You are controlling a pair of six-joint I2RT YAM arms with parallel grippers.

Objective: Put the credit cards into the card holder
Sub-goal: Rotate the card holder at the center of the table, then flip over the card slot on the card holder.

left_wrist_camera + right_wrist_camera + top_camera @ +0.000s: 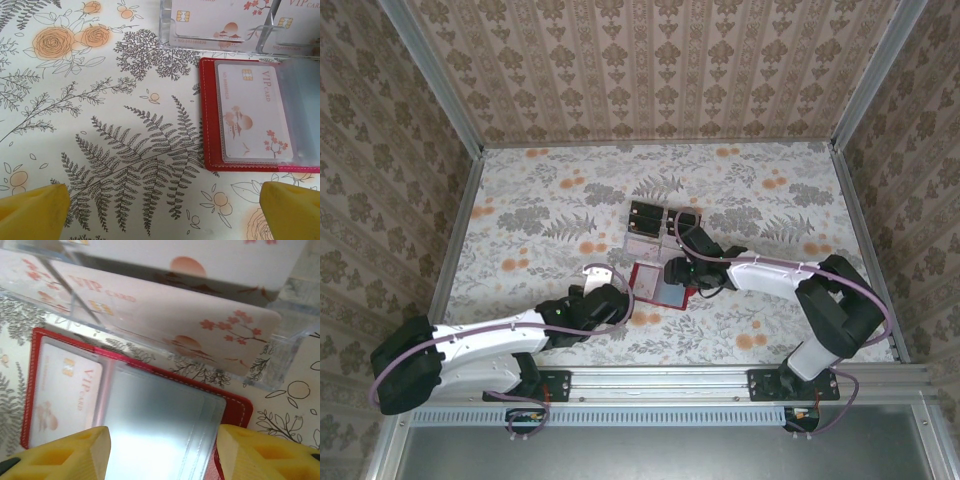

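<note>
left tool (161,212): my jaws are spread wide with nothing between them; the tips are cut off by the lower frame edge.
right tool (162,456): half spread over the clear sleeves; I cannot tell whether it grips anything.
wallet (210,125): lies open at frame right, its far half cropped.
card (252,115): in the wallet's left pocket, reads "VIP CARD".
other cards (210,20): in the clear stand (264,32) at the upper right, tops cut off, number line unreadable.

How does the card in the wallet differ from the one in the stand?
The wallet card lies flat under a clear sleeve of the red wallet; the stand card sits in a clear stand. The wallet card is turned crosswise to the stand card. Both are pale VIP cards.
</note>
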